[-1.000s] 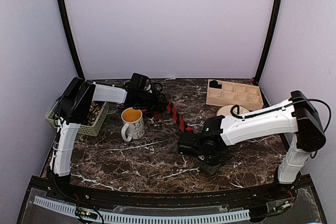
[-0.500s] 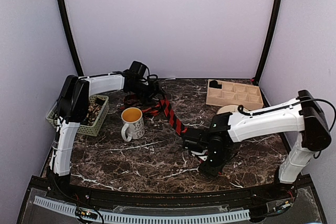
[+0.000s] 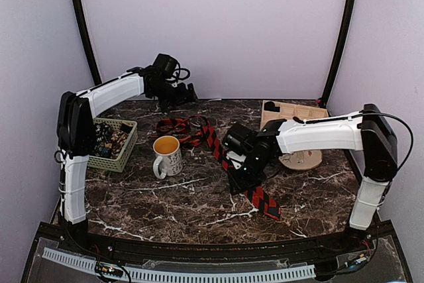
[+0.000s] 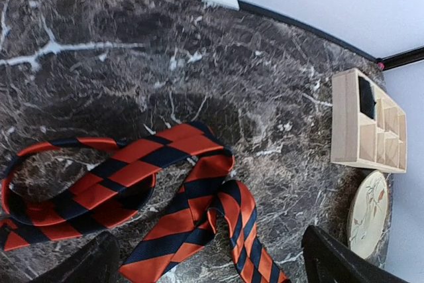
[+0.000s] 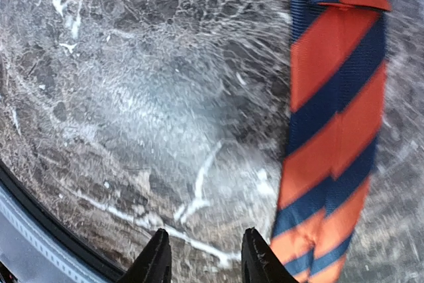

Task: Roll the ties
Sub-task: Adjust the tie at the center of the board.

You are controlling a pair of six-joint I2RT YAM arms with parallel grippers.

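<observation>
- tie (image 3: 218,145): red-and-black diagonal stripes; lies unrolled on the dark marble table (image 3: 152,197), with loose loops piled toward 11 o'clock of the table's middle and the strip running out flat to a broad end at 5 o'clock.
- left gripper (image 4: 211,246): hangs raised over the far edge at 11 o'clock, above the loops; fingers spread wide, nothing between them, clear of the fabric.
- right gripper (image 5: 204,256): sits low by the middle of the strip; fingers a narrow gap apart, bare marble showing in the gap, nothing held; in the wrist view the strip passes at 3 o'clock of the fingers, beside and not between.
- mug (image 3: 167,156): white, upright, yellow-orange inside; stands at 9 o'clock of the strip, near the loops.
- basket (image 3: 111,162): green, at the table's 9 o'clock edge; small contents, too small to tell.
- wooden tray (image 4: 344,120): compartmented, at 1 o'clock; one dark item in a compartment.
- round plate (image 4: 368,213): pale, leaf-patterned, just beside the tray.
</observation>
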